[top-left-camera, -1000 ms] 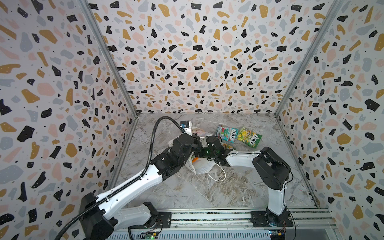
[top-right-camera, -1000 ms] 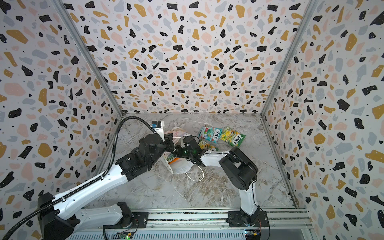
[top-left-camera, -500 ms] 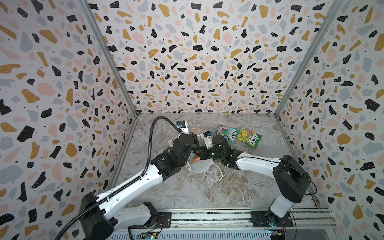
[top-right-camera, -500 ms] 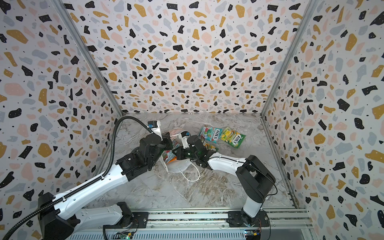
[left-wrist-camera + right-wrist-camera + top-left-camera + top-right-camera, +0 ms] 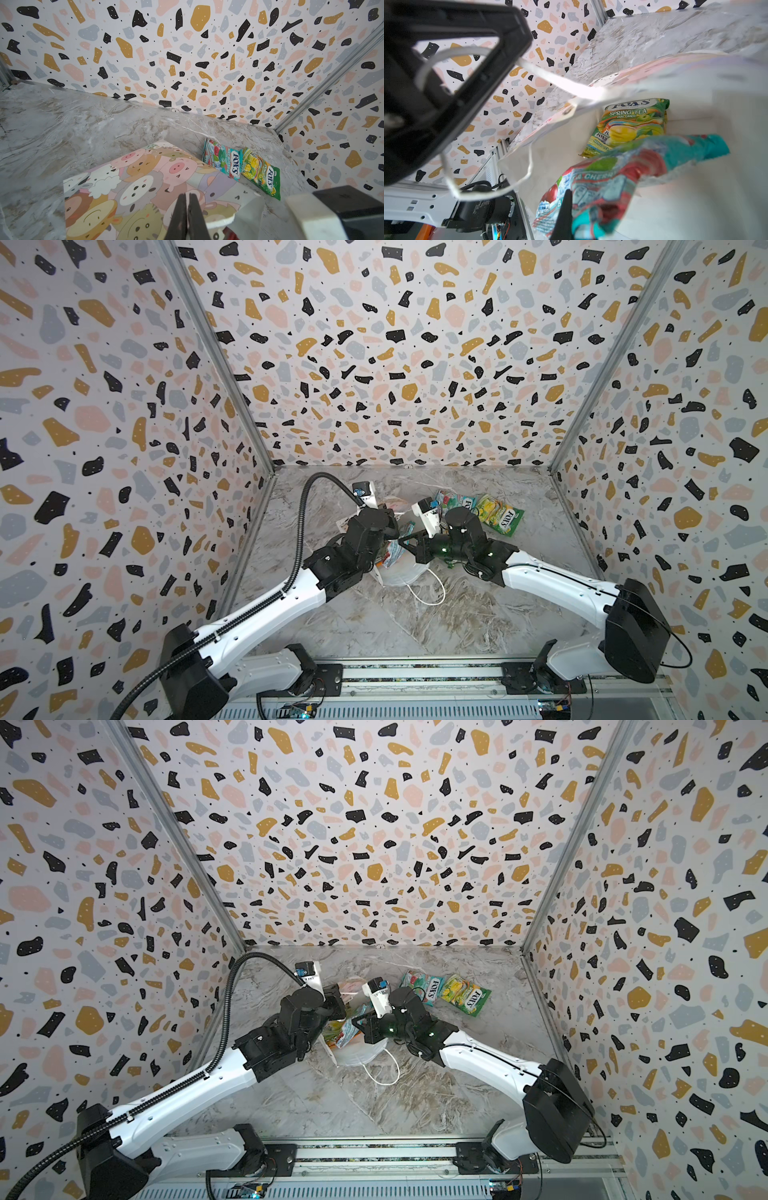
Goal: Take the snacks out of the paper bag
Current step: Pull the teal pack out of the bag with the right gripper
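The paper bag lies on its side mid-table, its cartoon-animal print up. My left gripper is shut on the bag's upper rim and holds the mouth apart. At the mouth, my right gripper is shut on a teal-red snack, which is half out of the bag. A green-yellow snack lies deeper on the white inside. Two more snacks rest on the table behind the bag: a teal-red one and a green-yellow one.
A white cord handle trails on the marble table toward the front. The other handle hangs loose across the right wrist view. Terrazzo-print walls close in the table on three sides, and a metal rail runs along the front.
The right arm's elbow has swung out to the right and dropped lower, while its gripper stays at the bag mouth. The left arm has barely moved.
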Action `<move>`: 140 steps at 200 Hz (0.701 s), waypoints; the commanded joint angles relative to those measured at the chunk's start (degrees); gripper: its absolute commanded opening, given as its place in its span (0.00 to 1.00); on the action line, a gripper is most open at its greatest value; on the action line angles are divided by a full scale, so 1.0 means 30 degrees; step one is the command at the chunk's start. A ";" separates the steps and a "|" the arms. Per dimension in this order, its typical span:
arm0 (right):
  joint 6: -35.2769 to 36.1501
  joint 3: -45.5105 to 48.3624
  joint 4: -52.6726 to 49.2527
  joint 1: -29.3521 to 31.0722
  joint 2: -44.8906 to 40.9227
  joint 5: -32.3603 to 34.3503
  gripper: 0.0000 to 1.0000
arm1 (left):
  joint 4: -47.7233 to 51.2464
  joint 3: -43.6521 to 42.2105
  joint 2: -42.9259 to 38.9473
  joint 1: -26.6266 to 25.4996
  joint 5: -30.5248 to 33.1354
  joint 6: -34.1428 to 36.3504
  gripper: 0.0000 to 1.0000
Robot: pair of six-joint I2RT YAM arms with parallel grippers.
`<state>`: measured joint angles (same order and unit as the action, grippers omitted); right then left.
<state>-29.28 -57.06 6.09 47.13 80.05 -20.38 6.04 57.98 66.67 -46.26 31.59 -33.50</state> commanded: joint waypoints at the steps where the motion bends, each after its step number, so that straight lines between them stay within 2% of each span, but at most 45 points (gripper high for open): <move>1: 0.1415 -0.1229 -0.1601 -0.0109 -0.1493 0.0471 0.00 | -0.0168 0.0003 0.0041 0.0019 0.0512 0.0135 0.00; 93: 0.2936 -0.2773 -0.4718 -0.0831 -0.5340 0.2482 0.00 | -0.0097 0.0201 0.0158 0.0032 0.0455 0.0296 0.00; 140: 0.2961 -0.2726 -0.6116 -0.2678 -0.6748 0.3904 0.00 | -0.0020 0.0241 0.0173 0.0010 0.0514 0.0387 0.00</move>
<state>-21.47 -63.00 -10.31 41.91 62.76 -11.92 6.09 58.00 67.22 -46.28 31.86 -33.28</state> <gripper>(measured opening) 0.055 0.047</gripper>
